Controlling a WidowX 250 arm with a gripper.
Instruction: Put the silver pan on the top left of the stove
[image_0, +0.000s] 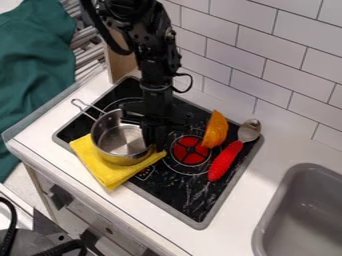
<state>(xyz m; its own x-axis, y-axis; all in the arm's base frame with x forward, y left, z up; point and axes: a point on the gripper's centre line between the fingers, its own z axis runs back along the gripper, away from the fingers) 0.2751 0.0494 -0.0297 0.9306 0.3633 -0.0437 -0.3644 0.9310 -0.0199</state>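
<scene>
Silver metal makes up the one pan (120, 141), partly over one yellow cloth (107, 172) at the left of the black stove top (180, 200). My black gripper (157, 144) is at its right rim; whether apart, together or clamped, I cannot tell. Rightward lie one orange wedge-shaped piece (216, 130) and one red-handled metal spoon (226, 159). White counter (250, 182), one grey sink (304, 220) and white wall tiles (230, 57) surround them.

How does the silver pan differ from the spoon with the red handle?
The pan is wide and round; the spoon is long and narrow. The pan sits at least partly on a yellow cloth; the spoon lies along the edge of the stove. Both show silver-coloured metal.
</scene>
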